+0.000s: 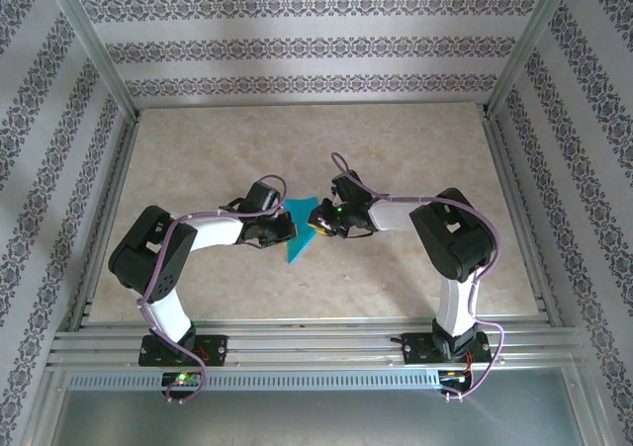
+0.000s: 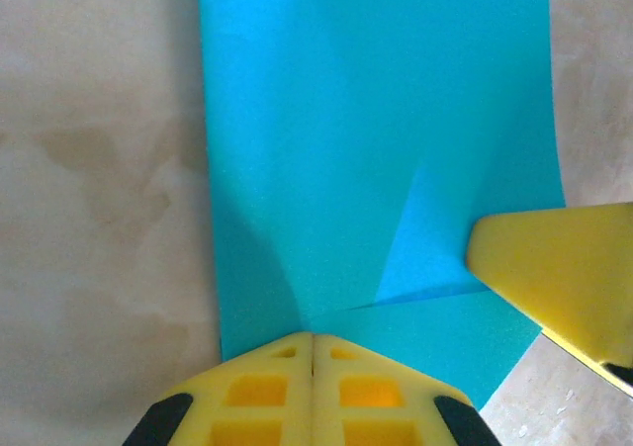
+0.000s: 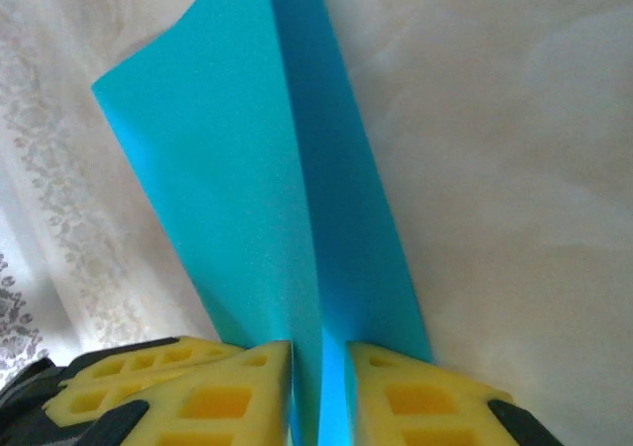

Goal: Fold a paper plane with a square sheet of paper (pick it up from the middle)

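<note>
A: What is seen from above?

B: A beige marbled table [image 1: 396,159] is enclosed by a metal frame [image 1: 99,60] and by walls [image 1: 297,45] papered in patterned stripes. Both arms are bent inward, and a teal-blue sheet of paper [image 1: 299,238] is found between them near the table's middle. The left fingers [image 1: 279,230] are set at its left edge, and the right fingers [image 1: 322,224] at its upper right.

A: And from the left wrist?

B: The sheet of paper [image 2: 346,149] is seen stretching away over the table, with a slanting crease near its right side. Its near edge is pinched by the left fingers [image 2: 262,387], which are pressed tight together. One yellow finger of the right arm is laid against the sheet's right edge.

A: From the right wrist?

B: The sheet [image 3: 237,169] is seen folded lengthwise, with one flap curled off to the left. It stands loosely between the right fingers [image 3: 218,397], and the narrow gap between them is filled with paper.
</note>
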Tool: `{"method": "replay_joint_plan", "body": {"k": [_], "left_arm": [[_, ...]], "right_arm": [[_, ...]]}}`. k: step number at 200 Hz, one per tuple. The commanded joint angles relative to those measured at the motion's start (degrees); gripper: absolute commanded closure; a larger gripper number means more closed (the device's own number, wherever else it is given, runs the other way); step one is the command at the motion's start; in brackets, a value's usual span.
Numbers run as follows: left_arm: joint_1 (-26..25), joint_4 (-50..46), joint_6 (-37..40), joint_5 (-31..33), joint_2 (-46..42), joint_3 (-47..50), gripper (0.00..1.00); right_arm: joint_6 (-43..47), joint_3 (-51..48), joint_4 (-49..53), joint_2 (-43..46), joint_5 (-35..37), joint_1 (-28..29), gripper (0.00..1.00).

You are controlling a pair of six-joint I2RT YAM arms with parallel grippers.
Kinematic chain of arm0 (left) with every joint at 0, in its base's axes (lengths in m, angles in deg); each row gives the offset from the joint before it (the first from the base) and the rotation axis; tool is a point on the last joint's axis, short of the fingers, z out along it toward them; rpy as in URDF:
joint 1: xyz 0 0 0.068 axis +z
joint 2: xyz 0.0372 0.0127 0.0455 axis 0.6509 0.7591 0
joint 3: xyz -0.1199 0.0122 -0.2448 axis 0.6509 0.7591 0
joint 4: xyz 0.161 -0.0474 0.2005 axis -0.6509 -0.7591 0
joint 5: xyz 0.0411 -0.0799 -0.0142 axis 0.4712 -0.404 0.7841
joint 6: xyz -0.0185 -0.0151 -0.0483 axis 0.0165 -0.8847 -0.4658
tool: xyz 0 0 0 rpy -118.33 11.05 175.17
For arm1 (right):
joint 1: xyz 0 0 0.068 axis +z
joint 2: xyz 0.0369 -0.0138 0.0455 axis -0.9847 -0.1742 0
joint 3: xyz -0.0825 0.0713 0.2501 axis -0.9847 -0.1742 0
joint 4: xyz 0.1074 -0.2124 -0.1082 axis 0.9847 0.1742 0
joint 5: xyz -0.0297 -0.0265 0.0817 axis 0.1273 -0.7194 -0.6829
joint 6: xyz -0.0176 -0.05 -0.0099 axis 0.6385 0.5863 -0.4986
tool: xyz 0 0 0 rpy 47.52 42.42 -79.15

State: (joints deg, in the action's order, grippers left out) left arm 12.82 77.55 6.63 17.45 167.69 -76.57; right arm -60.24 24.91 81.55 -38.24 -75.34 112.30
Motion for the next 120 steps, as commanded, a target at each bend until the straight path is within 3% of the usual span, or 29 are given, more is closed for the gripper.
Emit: {"method": "replay_joint_plan", "body": {"k": [1,56,120], "left_arm": [[-0.8,-4.9,3.7,0.6,1.2,-1.3,0.95],[-0.8,-5.9,9.0,1.7,-1.8,-3.1,0.89],[-4.0,1.1,16.3,4.7,-12.1,1.5,0.73]], "right_arm": [[0.9,2.2,-0.2,-1.1,-2.5,-0.7,0.83],[-0.9,-0.7,-0.1,2.4,3.8,-0.5,0.98],[-10.0,-7.3,0.5,10.8,18.2,1.9,1.0]]}}
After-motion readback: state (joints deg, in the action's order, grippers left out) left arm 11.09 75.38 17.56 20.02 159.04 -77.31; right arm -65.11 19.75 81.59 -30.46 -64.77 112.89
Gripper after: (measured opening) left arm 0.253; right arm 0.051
